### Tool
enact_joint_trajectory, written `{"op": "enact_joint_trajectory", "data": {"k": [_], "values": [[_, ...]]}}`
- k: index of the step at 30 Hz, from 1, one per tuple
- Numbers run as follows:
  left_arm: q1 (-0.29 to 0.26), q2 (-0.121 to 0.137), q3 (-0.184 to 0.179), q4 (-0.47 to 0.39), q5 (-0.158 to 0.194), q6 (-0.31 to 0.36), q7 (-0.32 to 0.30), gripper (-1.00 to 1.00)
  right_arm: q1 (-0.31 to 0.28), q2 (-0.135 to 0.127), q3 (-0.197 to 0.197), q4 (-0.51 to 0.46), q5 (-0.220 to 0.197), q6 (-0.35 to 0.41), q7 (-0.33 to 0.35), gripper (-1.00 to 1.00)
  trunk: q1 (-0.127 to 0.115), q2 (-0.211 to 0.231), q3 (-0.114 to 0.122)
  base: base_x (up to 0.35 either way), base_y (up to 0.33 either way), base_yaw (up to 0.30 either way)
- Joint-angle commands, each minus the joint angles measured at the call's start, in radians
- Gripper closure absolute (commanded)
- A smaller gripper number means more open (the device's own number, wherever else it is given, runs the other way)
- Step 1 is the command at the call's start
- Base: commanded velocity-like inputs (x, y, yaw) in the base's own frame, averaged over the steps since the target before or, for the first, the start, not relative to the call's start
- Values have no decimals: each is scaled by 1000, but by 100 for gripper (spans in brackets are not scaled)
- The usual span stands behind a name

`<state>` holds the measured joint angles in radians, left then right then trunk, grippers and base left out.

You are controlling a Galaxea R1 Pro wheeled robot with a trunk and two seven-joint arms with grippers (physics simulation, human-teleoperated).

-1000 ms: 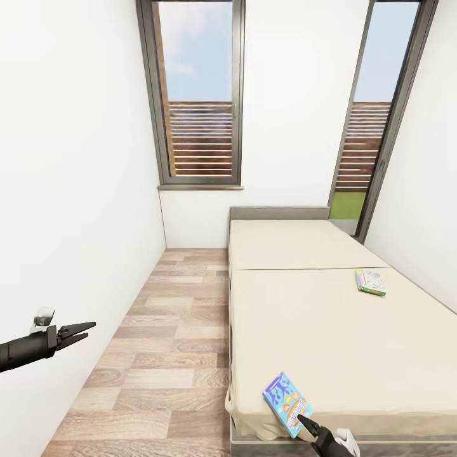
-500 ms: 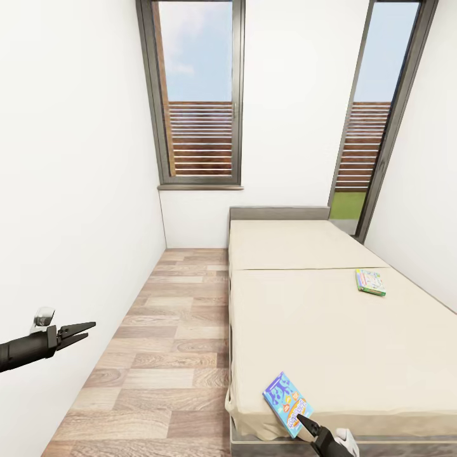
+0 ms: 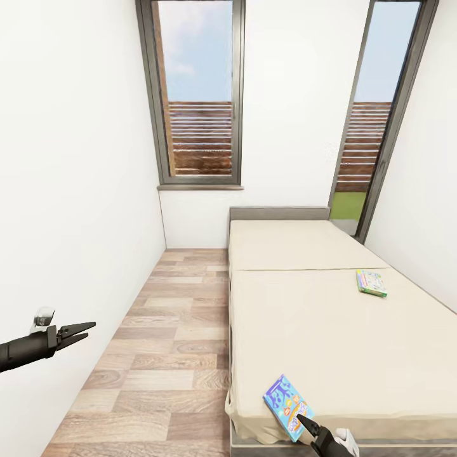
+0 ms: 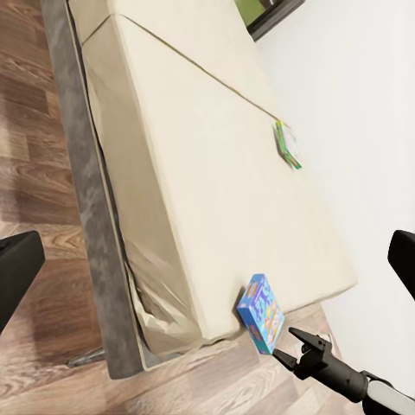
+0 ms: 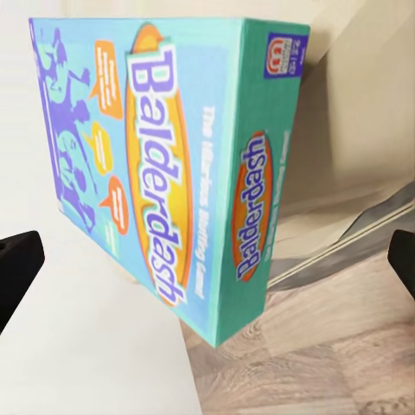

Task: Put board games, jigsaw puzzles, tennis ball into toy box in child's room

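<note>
Nothing seen shifted since the earlier frame, blue board game [image 3: 287,406] laid at the bed's [image 3: 330,330] near corner overhanging the edge, just ahead of the right pincer [image 3: 306,423], jaws apart and empty, green-edged board game [image 3: 371,282] well apart up the mattress, left pincer [image 3: 86,330] parted, empty, over the floor [image 3: 165,355].

Left arm [image 3: 22,350] — matte black, cylindrical, tapering forward; a small white-and-grey fitting sits on its upper side. Left gripper [image 3: 86,330] — two slim black pointed fingers. Right gripper [image 3: 304,423] — black tapered fingers, white rounded housing behind; dark blunt fingertips [image 5: 17,270] edge its wrist view.
</note>
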<state>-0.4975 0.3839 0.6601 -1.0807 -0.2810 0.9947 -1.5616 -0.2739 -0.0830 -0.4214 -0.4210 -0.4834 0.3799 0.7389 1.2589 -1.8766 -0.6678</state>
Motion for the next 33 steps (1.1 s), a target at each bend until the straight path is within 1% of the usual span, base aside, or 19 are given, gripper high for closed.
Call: {"op": "enact_joint_trajectory", "data": {"k": [1, 19, 26, 33], "values": [[-1, 0, 2, -1, -10, 10, -9, -100, -1, 0, -3, 0, -6, 8, 2, -100, 0, 0, -1, 16, 0, 0], [-1, 0, 1, -1, -10, 10, -9, -100, -1, 0, -3, 0, -6, 8, 2, -100, 0, 0, -1, 4, 2, 0], [-1, 0, 1, -1, -10, 10, -9, -100, -1, 0, -3, 0, -6, 8, 2, -100, 0, 0, -1, 10, 105, 0], [-1, 0, 1, -1, -10, 10, -9, -100, -1, 0, -3, 0, -6, 8, 2, -100, 0, 0, -1, 6, 34, 0]]}}
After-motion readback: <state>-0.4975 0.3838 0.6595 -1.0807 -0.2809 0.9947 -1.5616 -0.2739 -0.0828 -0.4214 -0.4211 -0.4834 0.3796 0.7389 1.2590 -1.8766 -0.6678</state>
